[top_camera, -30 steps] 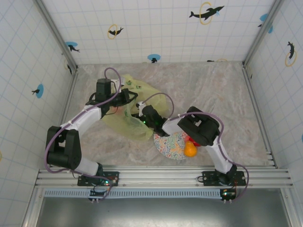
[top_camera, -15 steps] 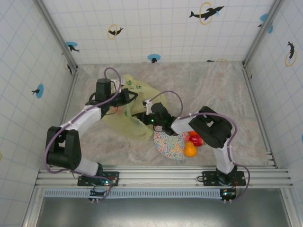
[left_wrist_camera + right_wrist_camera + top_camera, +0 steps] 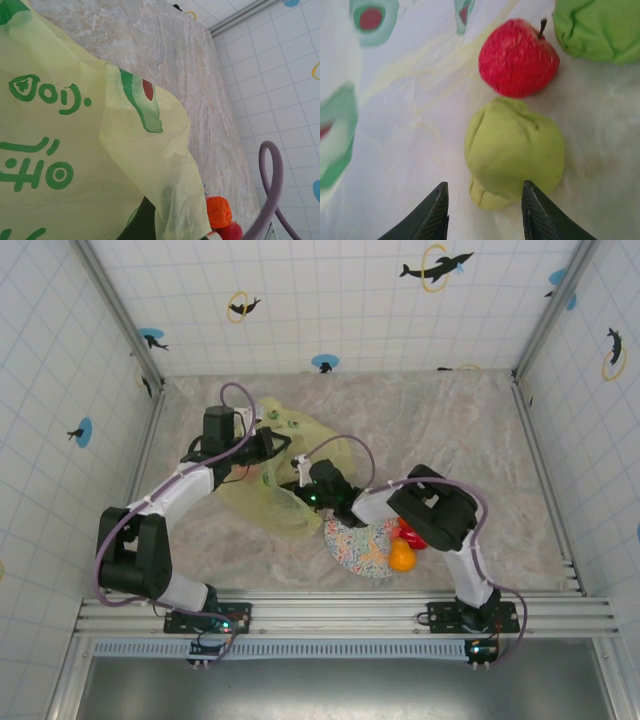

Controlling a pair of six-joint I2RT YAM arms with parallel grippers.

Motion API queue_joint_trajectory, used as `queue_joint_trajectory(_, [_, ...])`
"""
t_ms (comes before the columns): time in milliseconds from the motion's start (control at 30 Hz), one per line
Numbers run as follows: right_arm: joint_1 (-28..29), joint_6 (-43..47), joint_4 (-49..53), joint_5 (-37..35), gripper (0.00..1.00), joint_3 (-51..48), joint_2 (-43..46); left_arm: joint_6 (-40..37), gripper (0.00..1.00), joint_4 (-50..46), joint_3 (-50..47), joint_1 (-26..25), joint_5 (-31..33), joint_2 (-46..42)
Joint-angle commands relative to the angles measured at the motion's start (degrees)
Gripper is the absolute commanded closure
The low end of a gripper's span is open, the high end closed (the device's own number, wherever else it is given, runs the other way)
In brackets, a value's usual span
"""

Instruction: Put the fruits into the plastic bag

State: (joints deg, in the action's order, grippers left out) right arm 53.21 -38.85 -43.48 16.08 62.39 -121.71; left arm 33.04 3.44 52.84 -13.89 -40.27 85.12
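**Right gripper back in the bag mouth, fingers parted**

Compared with half a second ago, the right gripper point(image 3: 484, 190) has moved left, back into the plastic bag point(image 3: 260, 505); the bag itself lies unchanged, left of centre. On its crinkly yellow-green film lie a red apple point(image 3: 518, 57), a green round fruit point(image 3: 600, 27) and a green pear point(image 3: 515, 150) at the parted, unclamped fingertips. The left gripper point(image 3: 272, 445) is clenched on the bag's far rim. An orange fruit point(image 3: 402, 557) and a red fruit point(image 3: 413, 537) sit at the speckled plate's point(image 3: 355, 545) right edge.

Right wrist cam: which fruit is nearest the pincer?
The pale yellow-green pear, just ahead of the right pincer. The red apple lies beyond it, the brighter green fruit farther off in the top right corner. All rest on the plastic bag.
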Motion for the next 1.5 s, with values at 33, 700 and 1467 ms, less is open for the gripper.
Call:
queue_joint_trajectory(33, [-0.3, -0.9, -1.0, 0.1, 0.59, 6.4, -3.3, -0.8, 1.0, -0.1, 0.5, -0.5, -0.1, -1.1])
queue_joint_trajectory(700, [-4.4, 7.3, 7.9, -3.1, 0.47, -14.8, 19.1, -0.9, 1.0, -0.3, 0.5, -0.5, 0.2, -1.3])
queue_joint_trajectory(1467, [-2.8, 16.4, 84.8, -32.4, 0.23, -9.8, 53.5, -0.8, 1.0, -0.2, 0.5, -0.7, 0.2, -0.5])
